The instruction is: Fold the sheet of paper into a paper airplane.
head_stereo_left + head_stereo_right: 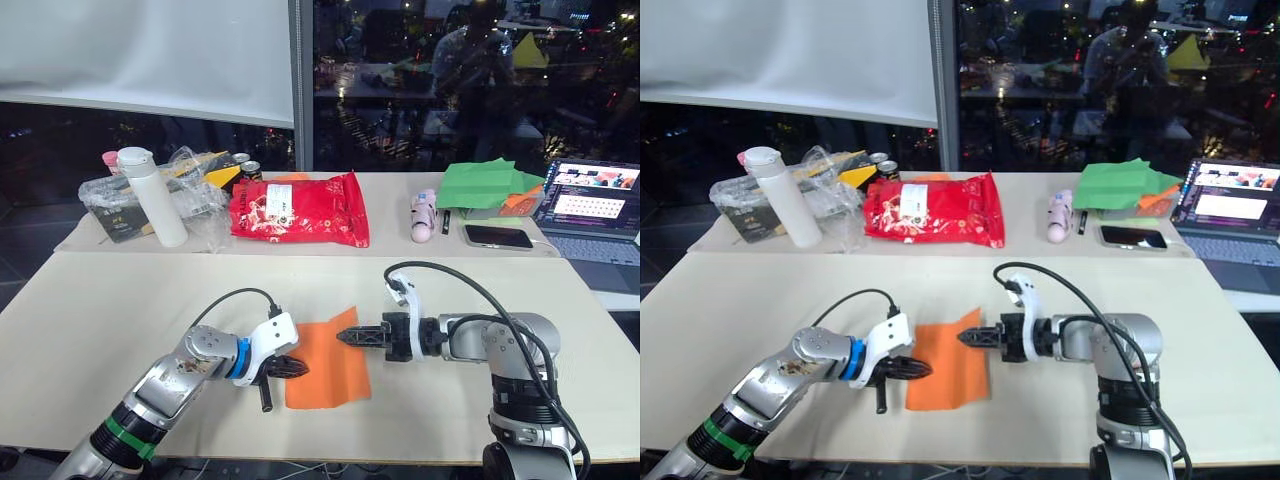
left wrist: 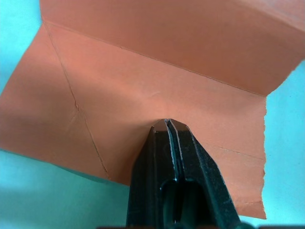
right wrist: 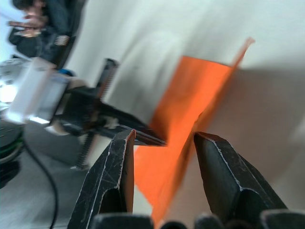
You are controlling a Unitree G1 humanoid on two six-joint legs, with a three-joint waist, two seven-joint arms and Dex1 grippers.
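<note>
The orange sheet of paper (image 1: 325, 365) lies creased on the front table between my two grippers, its far right corner lifted as a flap. My left gripper (image 1: 290, 368) is shut, and its joined tips (image 2: 167, 123) press on the sheet's left part near a diagonal crease. From the right, my right gripper (image 1: 345, 337) stands open at the sheet's right edge. The raised orange flap (image 3: 186, 105) sits between its fingers without being pinched. A paper airplane is out of view.
On the rear table are a red snack bag (image 1: 300, 210), a white bottle (image 1: 155, 195), a clear plastic bag (image 1: 120, 195), a pink object (image 1: 425, 215), green paper sheets (image 1: 485, 183), a phone (image 1: 497, 237) and a laptop (image 1: 595, 210). Bare tabletop (image 1: 100, 320) flanks the sheet.
</note>
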